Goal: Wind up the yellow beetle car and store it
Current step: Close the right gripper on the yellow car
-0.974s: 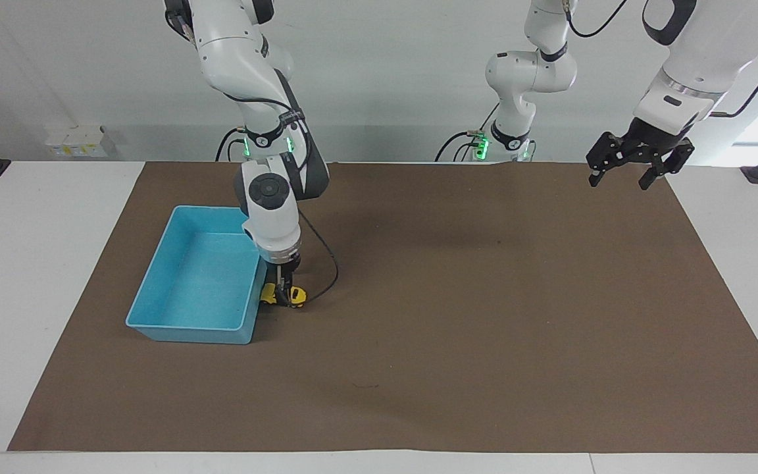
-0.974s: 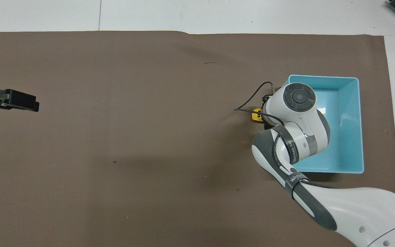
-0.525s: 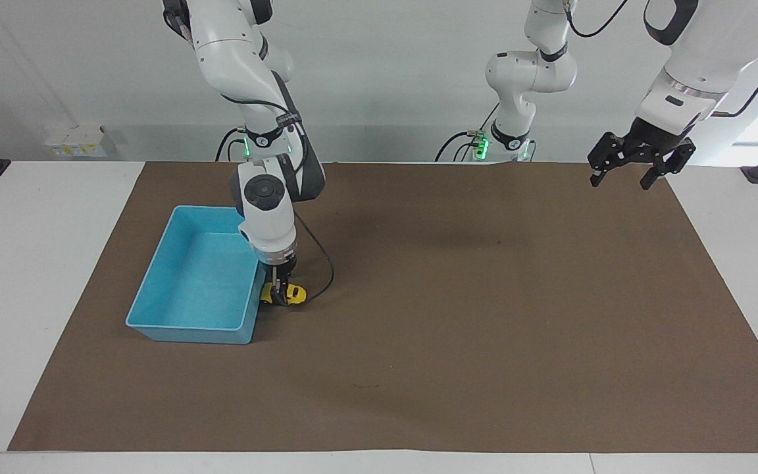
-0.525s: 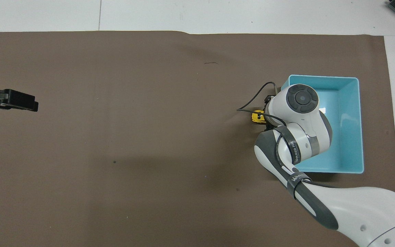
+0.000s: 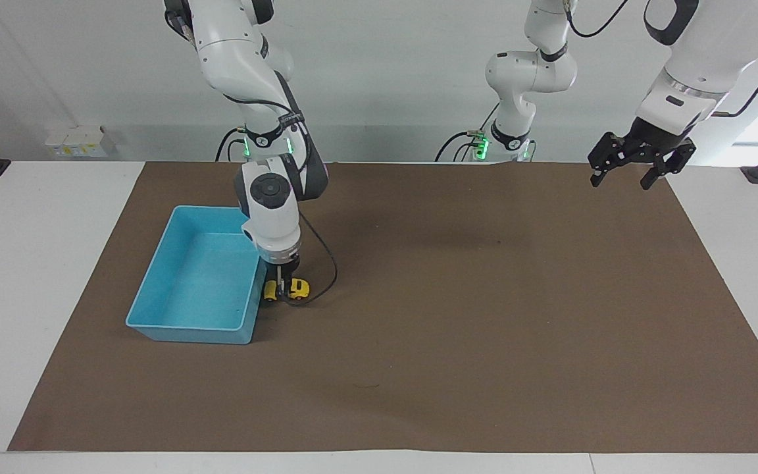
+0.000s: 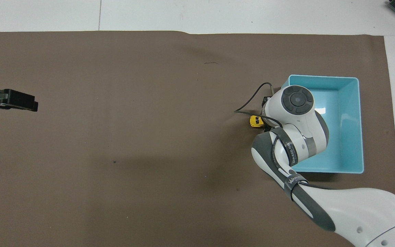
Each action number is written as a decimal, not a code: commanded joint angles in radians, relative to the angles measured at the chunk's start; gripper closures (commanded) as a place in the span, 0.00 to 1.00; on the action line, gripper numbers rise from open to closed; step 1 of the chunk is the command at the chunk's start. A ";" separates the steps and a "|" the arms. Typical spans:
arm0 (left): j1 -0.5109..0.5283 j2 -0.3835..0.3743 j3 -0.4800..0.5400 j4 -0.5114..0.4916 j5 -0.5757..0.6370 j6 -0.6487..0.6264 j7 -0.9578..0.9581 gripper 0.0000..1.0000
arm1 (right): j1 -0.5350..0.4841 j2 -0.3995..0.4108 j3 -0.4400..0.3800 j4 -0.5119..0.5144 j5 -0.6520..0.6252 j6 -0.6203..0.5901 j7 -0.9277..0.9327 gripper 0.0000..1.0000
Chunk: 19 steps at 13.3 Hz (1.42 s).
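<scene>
The yellow beetle car (image 5: 297, 288) is low at the brown mat, right beside the blue bin (image 5: 201, 276), on the side toward the left arm's end. My right gripper (image 5: 281, 288) points straight down and is shut on the car's middle. I cannot tell whether the wheels touch the mat. In the overhead view only the car's end (image 6: 254, 121) shows past the right wrist; the gripper there is hidden. The bin (image 6: 346, 130) holds nothing. My left gripper (image 5: 620, 179) waits open and empty, high over the middle of the mat's edge at its own end, and also shows in the overhead view (image 6: 29, 103).
A brown mat (image 5: 484, 316) covers most of the white table. A black cable (image 5: 329, 263) loops from the right wrist down beside the car. Wall sockets (image 5: 76, 141) sit at the table's edge by the right arm's end.
My right gripper has moved the car a little toward the robots, along the bin's side. The left gripper has stayed almost still.
</scene>
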 commanded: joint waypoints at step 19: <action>-0.003 -0.020 0.001 -0.012 0.016 -0.013 -0.010 0.00 | -0.008 -0.191 0.060 0.154 0.101 -0.288 -0.438 1.00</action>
